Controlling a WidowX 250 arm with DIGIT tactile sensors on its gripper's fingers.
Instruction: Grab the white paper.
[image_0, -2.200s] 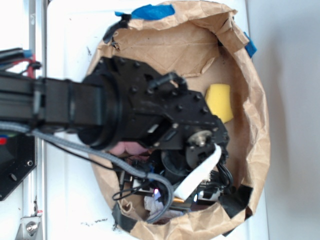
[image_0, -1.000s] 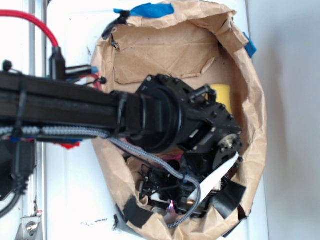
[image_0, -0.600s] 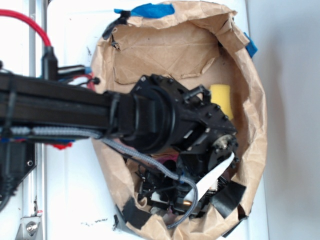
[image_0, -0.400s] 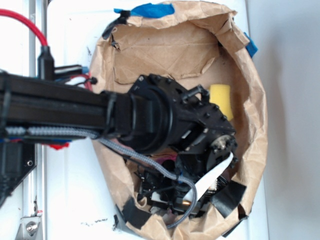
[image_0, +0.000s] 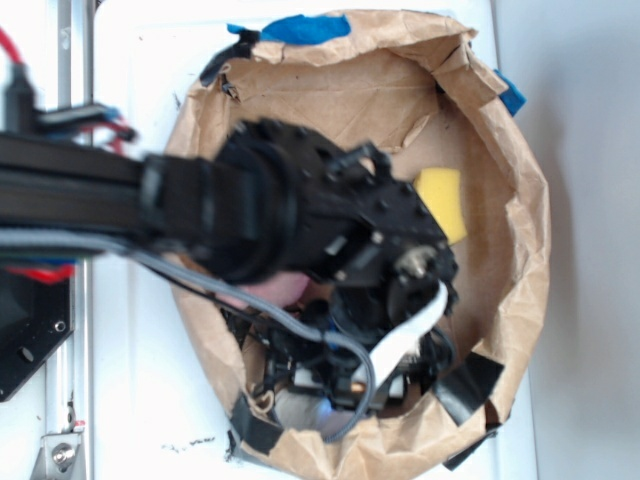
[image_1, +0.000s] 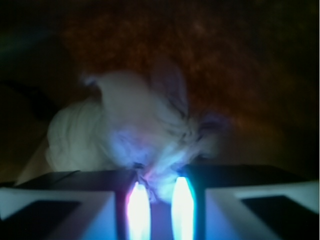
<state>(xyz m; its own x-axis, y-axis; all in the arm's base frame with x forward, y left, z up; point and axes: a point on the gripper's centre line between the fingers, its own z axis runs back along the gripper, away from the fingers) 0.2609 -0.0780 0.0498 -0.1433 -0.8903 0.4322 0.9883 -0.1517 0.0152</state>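
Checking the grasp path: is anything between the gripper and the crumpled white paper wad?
Nothing visible. In the wrist view the crumpled white paper wad sits directly ahead of the gripper, seemingly reaching between its fingertips.

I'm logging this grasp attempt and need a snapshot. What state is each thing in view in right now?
White paper: crumpled wad, just ahead of the fingertips in the wrist view.
Gripper: not gripping the paper, fingers nearly together.
Brown paper bag: open, wrinkled, taped at its rim.
Yellow sponge: lying loose inside the bag, untouched.
Pink plush: mostly hidden under the arm.
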